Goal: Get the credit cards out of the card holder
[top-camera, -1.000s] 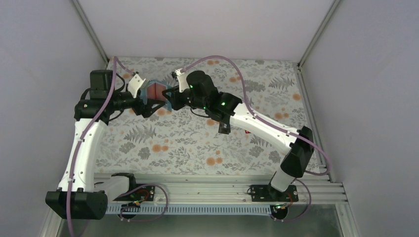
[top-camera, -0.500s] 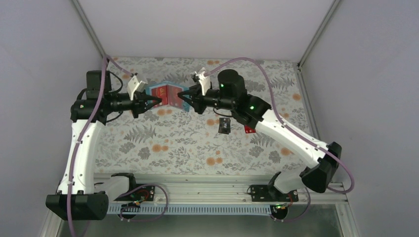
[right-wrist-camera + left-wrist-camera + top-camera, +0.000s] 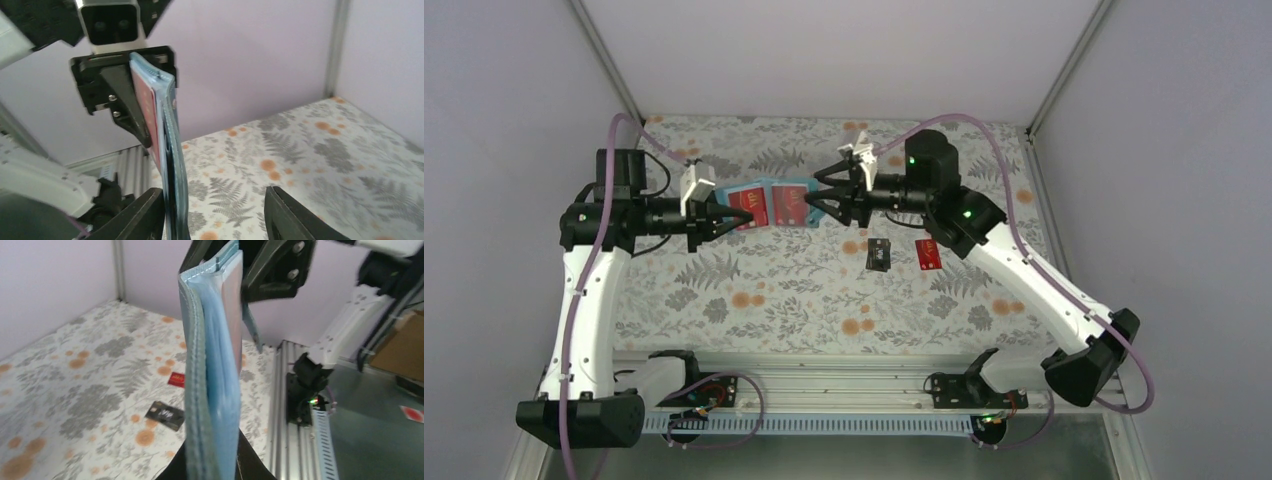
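Card holder: the card holder (image 3: 770, 205) is a teal-blue folding wallet, spread open and held in the air above the far part of the table, between the two hands.
Inner faces: lighter blue, each showing a red rectangle with pale marks. These are cards.
Edge: seen end-on from the left wrist, soft layered fabric with a stitched teal rim.
Left hand: the left hand (image 3: 716, 218) is clamped on the holder's left end.
Right hand: the right hand (image 3: 822, 200) has its fingers spread apart, one on each side of the holder's right end, not closed on it.
Black card: the black card (image 3: 879, 254) lies flat on the table, near the holder on its near side. Its pale marks are too small to read.
Red card: the red card (image 3: 927, 254) lies flat just right of the black one, not touching it.
Table: the table (image 3: 804, 290) has a pale cloth printed with grey ferns and orange flowers.
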